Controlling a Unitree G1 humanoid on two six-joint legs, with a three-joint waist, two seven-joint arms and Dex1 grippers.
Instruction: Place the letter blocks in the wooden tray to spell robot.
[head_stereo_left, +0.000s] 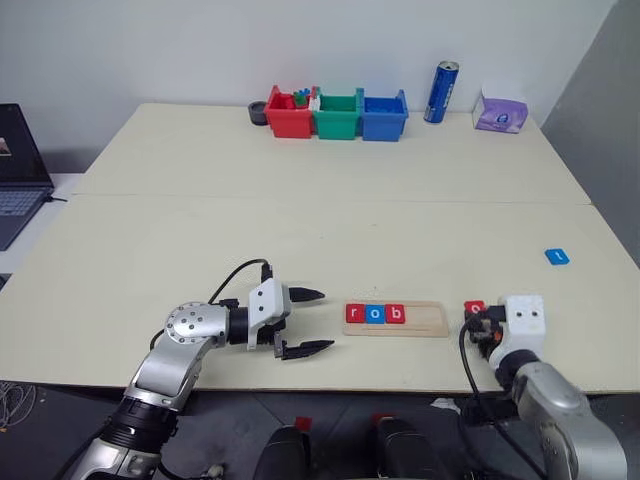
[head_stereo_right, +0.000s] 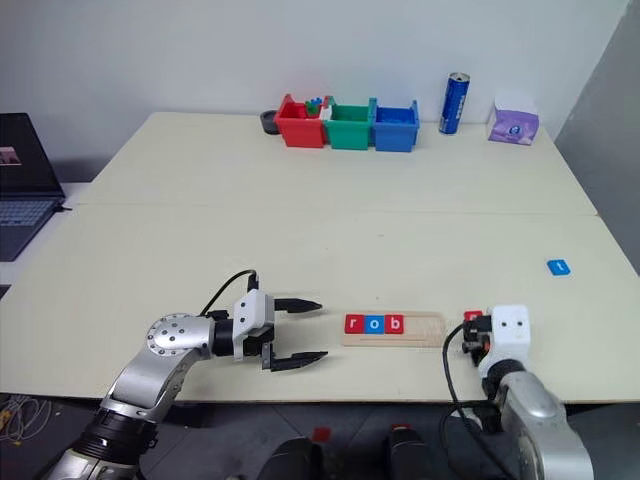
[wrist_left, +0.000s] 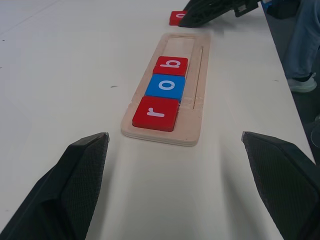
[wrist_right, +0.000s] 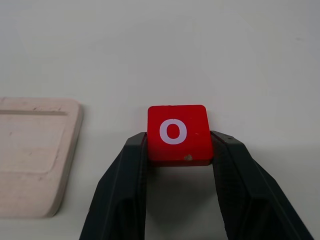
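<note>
1. Your tray (head_stereo_left: 396, 319) already holds three tiles at its left end: red r (wrist_left: 155, 113), blue o (wrist_left: 165, 85) and red b (wrist_left: 170, 65). The two slots on the right are bare.
2. The step in hand is the fourth letter. Your right gripper (wrist_right: 176, 152) has its fingers closed on the sides of the red o (wrist_right: 176, 132), just off the tray's right end. Whether the tile is lifted or sits on the table (head_stereo_left: 300, 220), you cannot tell.
3. Your left gripper (head_stereo_left: 305, 322) rests near the tray's left end, jaws wide apart and holding nothing, pointing along the tray.
4. The blue t (head_stereo_left: 557, 257) lies well apart, out to the right and farther back on the table. It is the last tile to fetch.
5. Next, I judge you should carry the red o left over the tray's rim and lower it into the groove, just beside the b, with the letter facing the same way as the others.
6. Keep it square to the groove; a tilted tile could catch on the rim or nudge the b.
</note>
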